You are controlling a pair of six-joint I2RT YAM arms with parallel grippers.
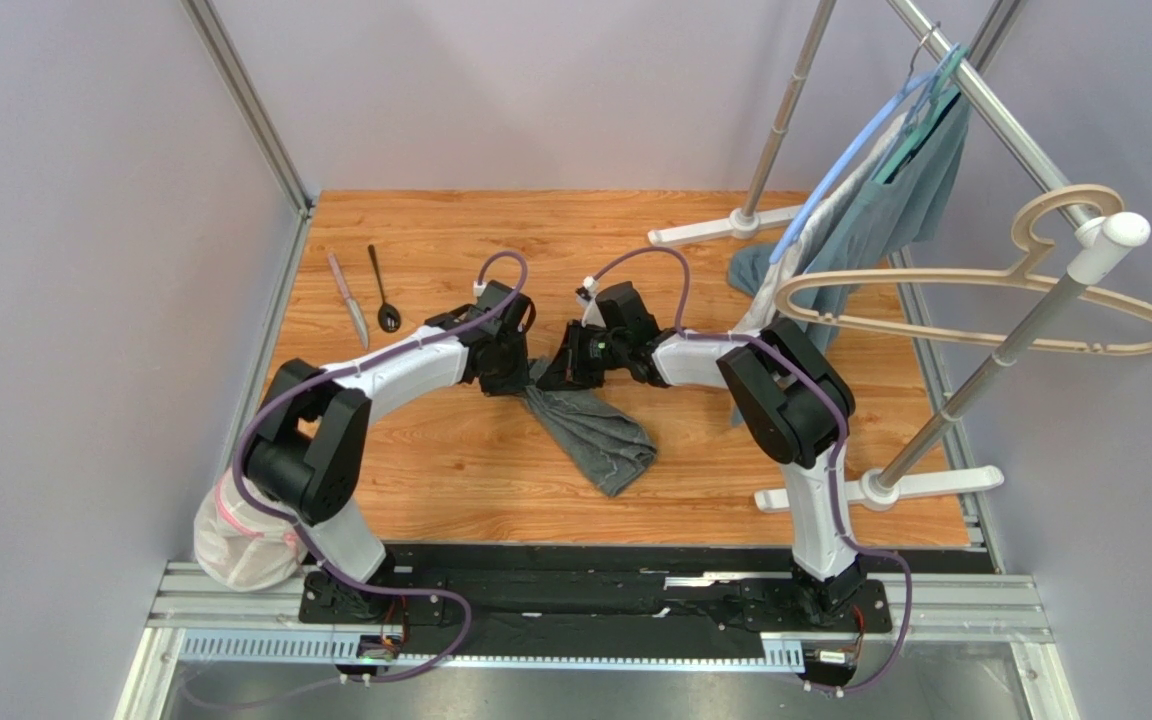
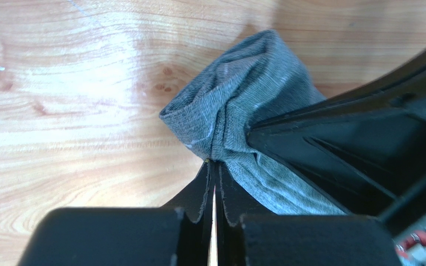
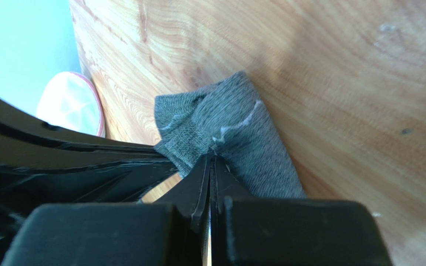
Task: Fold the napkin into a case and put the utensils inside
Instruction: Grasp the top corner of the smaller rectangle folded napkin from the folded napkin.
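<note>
Wooden worktop (image 1: 432, 488), seen from above. At its centre the left hand (image 1: 519, 365) is pinching a bunched part of the dark grey napkin (image 1: 597, 432), jaws pressed together on the cloth. The right hand (image 1: 564, 365), just beside it, is gripping another bit w/ pale stitching the same way. The rest of the napkin is trailing crumpled toward the near edge. Knife (image 1: 346, 297) & black spoon (image 1: 382, 285) are lying side by side at far left, well apart from the cloth.

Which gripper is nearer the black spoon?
Left. The left gripper, shut on the napkin, sits right of the spoon; the right gripper, pinching the same cloth, is farther right.
</note>
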